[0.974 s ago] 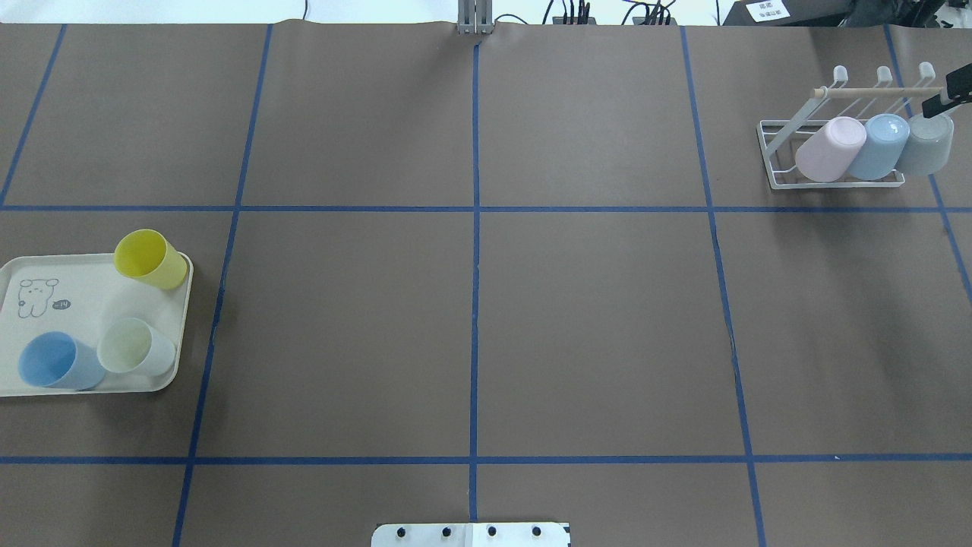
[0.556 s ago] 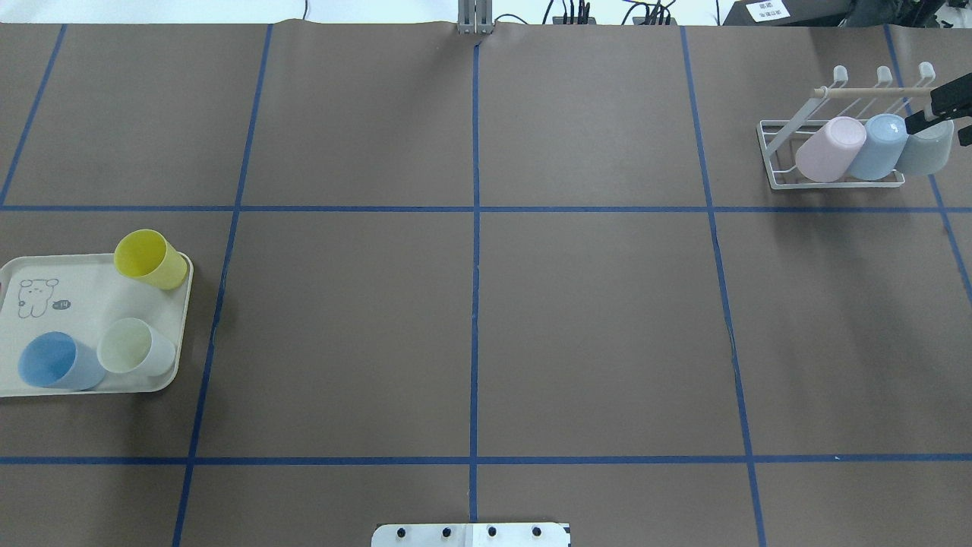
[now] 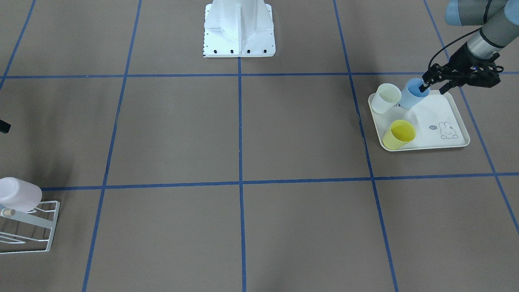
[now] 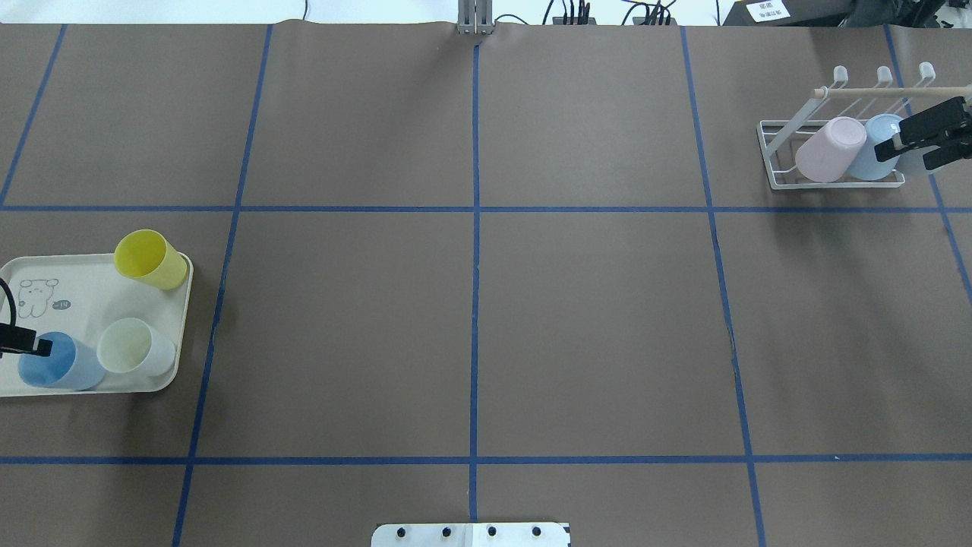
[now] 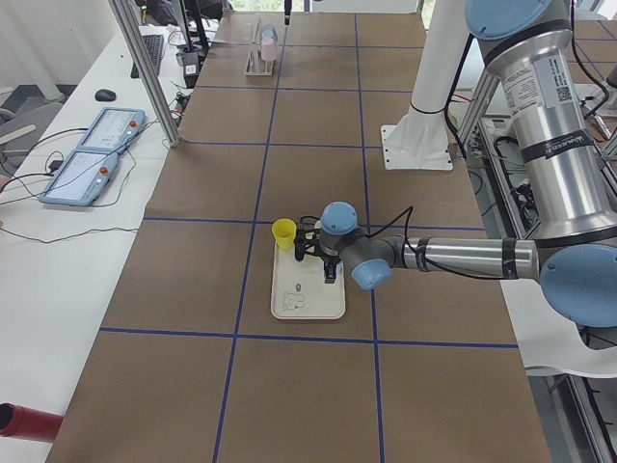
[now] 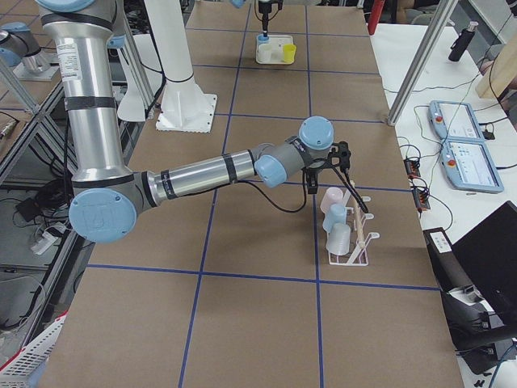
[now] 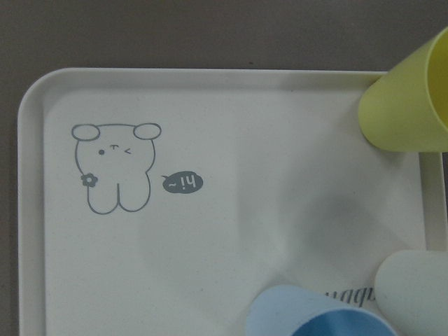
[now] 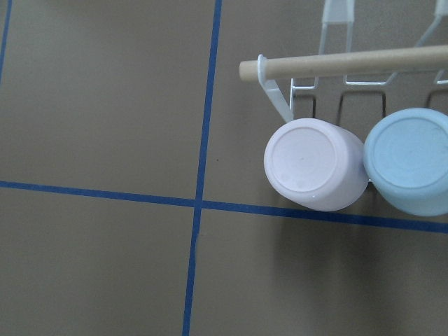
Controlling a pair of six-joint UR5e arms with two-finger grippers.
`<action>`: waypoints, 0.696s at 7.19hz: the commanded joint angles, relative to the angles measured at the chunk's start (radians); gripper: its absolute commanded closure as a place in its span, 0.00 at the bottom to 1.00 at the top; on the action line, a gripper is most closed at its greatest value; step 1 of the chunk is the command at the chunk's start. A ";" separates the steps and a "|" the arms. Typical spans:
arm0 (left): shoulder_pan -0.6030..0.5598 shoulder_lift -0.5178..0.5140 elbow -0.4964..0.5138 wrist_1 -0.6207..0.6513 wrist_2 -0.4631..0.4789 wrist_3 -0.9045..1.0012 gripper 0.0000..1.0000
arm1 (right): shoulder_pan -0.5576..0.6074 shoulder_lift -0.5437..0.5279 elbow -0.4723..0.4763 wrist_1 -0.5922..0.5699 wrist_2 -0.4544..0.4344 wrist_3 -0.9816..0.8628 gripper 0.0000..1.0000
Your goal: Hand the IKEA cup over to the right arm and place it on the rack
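One finger of the left gripper [image 3: 434, 86] dipped inside the mouth of the blue cup [image 3: 410, 99] while the other hung outside its wall. The jaws were apart and clamped on nothing yet. That cup stood upright, mouth up, midway along the edge of the rabbit-print tray [image 3: 442, 115] nearest the robot. A pale cup [image 3: 385, 98] sat just beside it; whether the two touched could not be told. A yellow cup [image 3: 399, 134] stood well apart at the tray's far side.

Judged by its look, the blue cup was a thin plastic tumbler: light, smooth and tapered, stiff enough to lift yet likely to flex at the lip. It would hardly break, but it could slip or swing under a weak pinch. The sensible hold was the one being lined up, across the wall just below the rim on the side away from the pale cup. This would leave the body free for the other arm to take.

Across the brown surface [image 4: 592, 327], the right gripper [image 4: 904, 158] hovered over the end of the white wire rack [image 4: 835, 183], jaws apart and empty. A pink cup [image 4: 831, 148] and a pale blue cup [image 4: 872, 152] leaned there bottom-up. A third cup [image 6: 340, 236] was mostly hidden beneath the gripper in the overhead view.
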 commanded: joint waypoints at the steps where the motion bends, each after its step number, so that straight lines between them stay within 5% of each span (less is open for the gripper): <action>1: 0.035 -0.008 0.001 0.001 0.005 -0.059 1.00 | -0.004 -0.003 -0.002 0.001 -0.001 0.000 0.00; 3: 0.021 0.001 0.001 0.001 -0.007 -0.050 1.00 | -0.027 -0.002 -0.002 0.001 -0.004 0.000 0.00; 5: -0.139 0.005 -0.009 0.000 -0.100 0.025 1.00 | -0.061 0.015 0.010 0.003 -0.005 0.015 0.01</action>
